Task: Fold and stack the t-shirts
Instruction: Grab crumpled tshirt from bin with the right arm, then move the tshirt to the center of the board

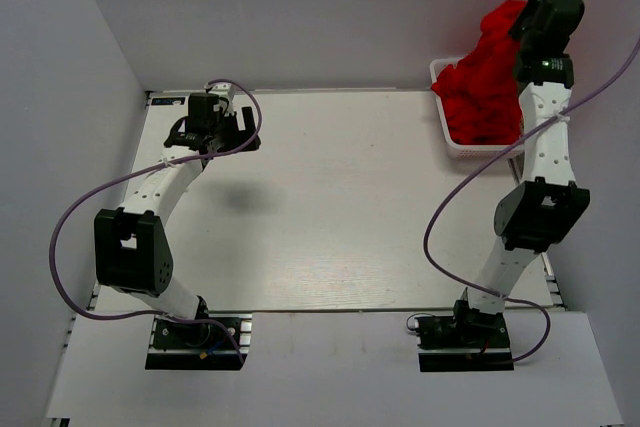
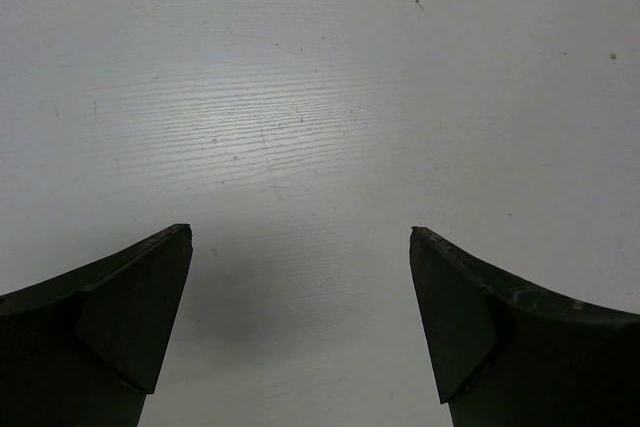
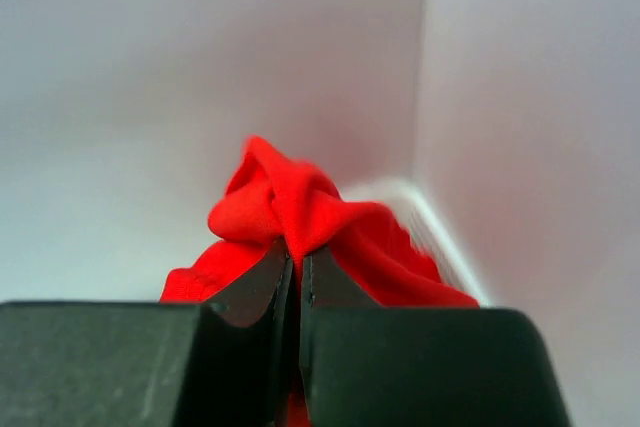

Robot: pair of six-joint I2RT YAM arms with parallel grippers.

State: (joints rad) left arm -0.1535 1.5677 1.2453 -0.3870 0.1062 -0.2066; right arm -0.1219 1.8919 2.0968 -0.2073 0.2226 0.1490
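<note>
The t-shirts (image 1: 485, 87) are all over at the far right, so I'd say the job is at its very first step: one is being picked from the heap, and nothing is laid out, folded or stacked. Nearest me, just past the two arm bases, the white surface (image 1: 340, 217) carries no shirt at all. Further in on the left, the left fingers (image 2: 120, 317) hang spread wide above that bare surface, holding nothing. Farthest off, at the right edge of the surface, stands a white plastic lattice basket (image 1: 441, 107), heaped above its rim with crumpled red cloth. How many shirts are in it I cannot tell. Over it the right fingers (image 3: 250, 292) are pressed together on a bunched fold of red cloth, which rises in a peak above the heap while the rest trails down into the basket. The next move, to my mind, calls for drawing that shirt up clear of its neighbours, which may cling and come along. Then it can be carried to the open middle of the surface, where the left fingers can help spread it flat.
</note>
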